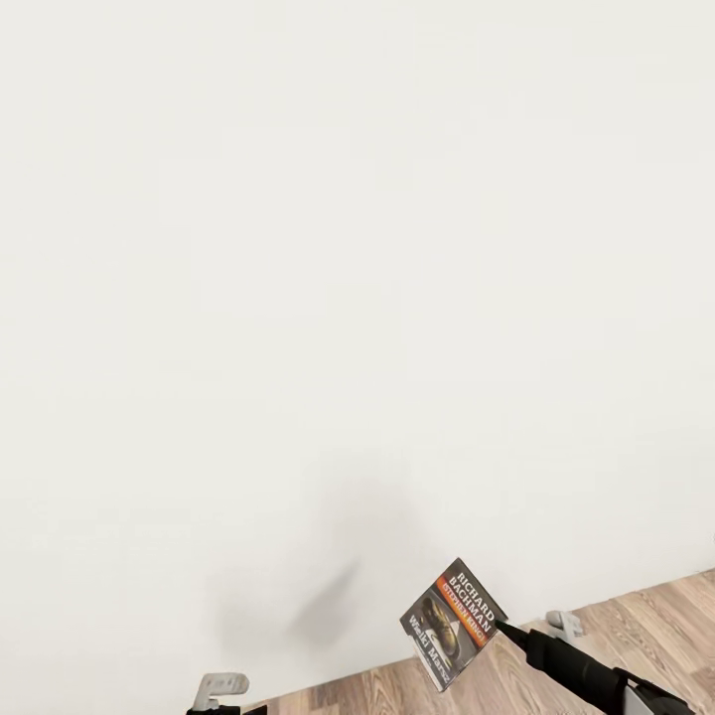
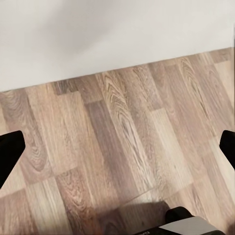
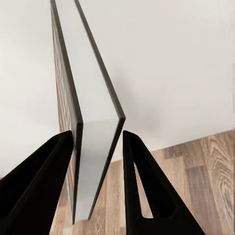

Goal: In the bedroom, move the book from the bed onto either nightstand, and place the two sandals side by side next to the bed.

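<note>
My right gripper (image 1: 501,628) is shut on the book (image 1: 452,621), holding it by one edge above the floor near the wall. Its dark cover with the orange band and white lettering faces the head camera, tilted. In the right wrist view the book (image 3: 88,73) is seen edge-on, pinched between the two black fingers (image 3: 49,181) of the right gripper (image 3: 98,134). My left gripper (image 2: 117,147) is open over bare floor, its black fingertips (image 2: 10,154) far apart with nothing between them. The bed, nightstand and sandals are out of view.
A plain white wall (image 1: 348,248) stands close in front. Brown wood-plank floor (image 1: 645,616) meets it low in the head view. A grey and black part of the robot (image 2: 191,225) shows over the floor (image 2: 122,122) in the left wrist view.
</note>
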